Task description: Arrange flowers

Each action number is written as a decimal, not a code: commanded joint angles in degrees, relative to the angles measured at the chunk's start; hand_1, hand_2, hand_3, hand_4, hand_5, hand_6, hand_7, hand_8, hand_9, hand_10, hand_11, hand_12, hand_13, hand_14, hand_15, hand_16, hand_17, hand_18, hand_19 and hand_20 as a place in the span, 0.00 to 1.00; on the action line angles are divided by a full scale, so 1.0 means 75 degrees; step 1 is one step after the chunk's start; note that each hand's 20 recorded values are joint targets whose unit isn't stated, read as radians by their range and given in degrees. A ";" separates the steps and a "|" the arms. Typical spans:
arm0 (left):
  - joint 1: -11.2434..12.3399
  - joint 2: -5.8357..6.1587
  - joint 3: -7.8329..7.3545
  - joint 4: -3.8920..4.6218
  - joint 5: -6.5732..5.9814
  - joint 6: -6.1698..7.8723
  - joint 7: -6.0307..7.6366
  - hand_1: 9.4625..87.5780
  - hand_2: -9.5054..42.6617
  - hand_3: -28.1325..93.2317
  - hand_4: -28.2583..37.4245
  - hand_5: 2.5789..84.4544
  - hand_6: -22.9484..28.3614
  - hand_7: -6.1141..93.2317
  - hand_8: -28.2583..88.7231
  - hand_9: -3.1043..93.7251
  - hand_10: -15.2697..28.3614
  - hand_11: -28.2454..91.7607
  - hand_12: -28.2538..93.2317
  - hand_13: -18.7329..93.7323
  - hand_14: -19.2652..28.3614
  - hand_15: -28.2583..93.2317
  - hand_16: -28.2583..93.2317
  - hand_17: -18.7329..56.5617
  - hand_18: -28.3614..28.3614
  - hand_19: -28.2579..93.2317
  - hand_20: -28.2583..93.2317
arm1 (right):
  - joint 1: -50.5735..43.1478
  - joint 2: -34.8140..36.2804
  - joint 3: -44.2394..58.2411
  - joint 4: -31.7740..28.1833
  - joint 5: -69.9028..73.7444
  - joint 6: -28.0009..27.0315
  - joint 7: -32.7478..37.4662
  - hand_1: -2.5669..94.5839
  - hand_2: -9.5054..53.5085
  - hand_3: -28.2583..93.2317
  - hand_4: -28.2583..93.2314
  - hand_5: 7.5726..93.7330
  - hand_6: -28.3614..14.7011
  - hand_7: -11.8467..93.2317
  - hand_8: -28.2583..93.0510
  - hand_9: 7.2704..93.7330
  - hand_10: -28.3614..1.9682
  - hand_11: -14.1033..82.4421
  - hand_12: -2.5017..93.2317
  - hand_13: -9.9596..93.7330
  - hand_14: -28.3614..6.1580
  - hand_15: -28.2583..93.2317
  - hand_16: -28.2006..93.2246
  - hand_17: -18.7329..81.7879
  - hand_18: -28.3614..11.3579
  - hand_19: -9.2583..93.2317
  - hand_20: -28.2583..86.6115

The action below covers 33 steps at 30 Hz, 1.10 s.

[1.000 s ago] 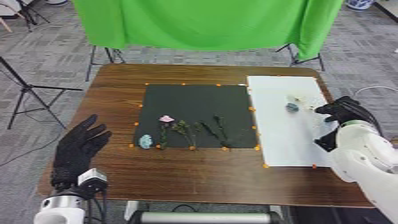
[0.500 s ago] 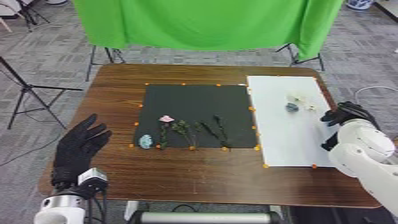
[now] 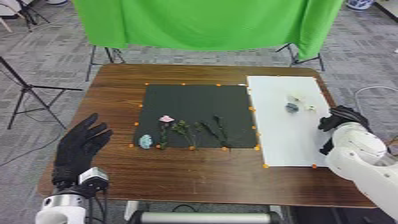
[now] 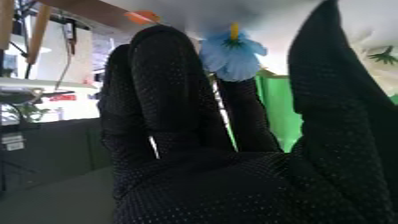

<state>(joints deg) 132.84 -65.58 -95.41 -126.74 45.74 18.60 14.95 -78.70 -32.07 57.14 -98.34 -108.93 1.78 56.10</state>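
Lying on the black mat (image 3: 200,100), the pink flower (image 3: 166,119) points its head to 12 o'clock, stem running toward 6. Green sprigs (image 3: 183,128) beside it slant 11 to 5 o'clock. The light-blue bloom (image 3: 146,141) is at the mat's 7 o'clock corner, long axis about 12 to 6. Blue flower (image 3: 291,107) is on the white sheet (image 3: 277,142), 12 o'clock of its centre, near white flowers (image 3: 309,107); in the wrist view its yellow-tipped base points away from the palm. Versus the earliest head frame: right hand (image 3: 343,119) slightly nearer 6 o'clock, mat flowers unchanged. Right arm enters from 5 o'clock, hand at the sheet's 3 o'clock edge; fingers extended, thumb wide, nothing held. Left hand (image 3: 78,150) at the table's 9 o'clock side, fingers loose, thumb apart, pointing to 1.
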 commanded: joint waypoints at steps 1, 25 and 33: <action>0.0047 -0.0020 0.0014 0.0017 -0.0015 -0.0043 0.0048 0.18 0.28 0.91 0.08 0.44 0.64 0.24 0.15 0.41 0.80 0.50 0.32 0.41 0.96 0.69 0.15 0.17 0.94 0.72 0.46 | -0.0095 -0.0049 -0.0076 0.0086 -0.0213 -0.0145 0.0113 0.44 0.00 0.97 0.00 0.56 0.60 0.30 0.11 0.67 0.38 0.38 0.16 0.75 0.52 0.88 0.30 0.52 0.12 1.00 0.42; 0.0303 -0.0145 -0.0222 -0.0099 -0.0014 -0.0002 -0.0016 0.18 0.28 0.91 0.08 0.44 0.64 0.24 0.15 0.41 0.80 0.49 0.32 0.41 0.96 0.69 0.15 0.17 0.94 0.72 0.46 | 0.0298 0.0111 -0.0348 -0.0642 -0.1496 0.1291 -0.0280 0.61 0.00 0.91 0.00 0.86 0.64 0.41 0.23 1.00 0.69 0.28 0.37 0.90 0.72 0.82 0.36 0.60 0.12 1.00 0.52; 0.0372 -0.0135 -0.0281 -0.0146 -0.0037 0.0066 0.0040 0.18 0.28 0.91 0.08 0.44 0.64 0.24 0.15 0.41 0.80 0.49 0.32 0.41 0.96 0.69 0.16 0.17 0.94 0.72 0.45 | 0.0602 -0.0223 -0.0297 -0.1028 -0.1692 0.1309 -0.0674 0.60 0.00 0.91 0.00 0.86 0.65 0.41 0.23 1.00 0.69 0.28 0.37 0.90 0.74 0.82 0.36 0.60 0.13 1.00 0.53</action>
<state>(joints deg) 134.36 -66.20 -96.91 -127.14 45.68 18.69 15.01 -76.52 -31.58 53.60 -103.50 -119.69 10.86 53.75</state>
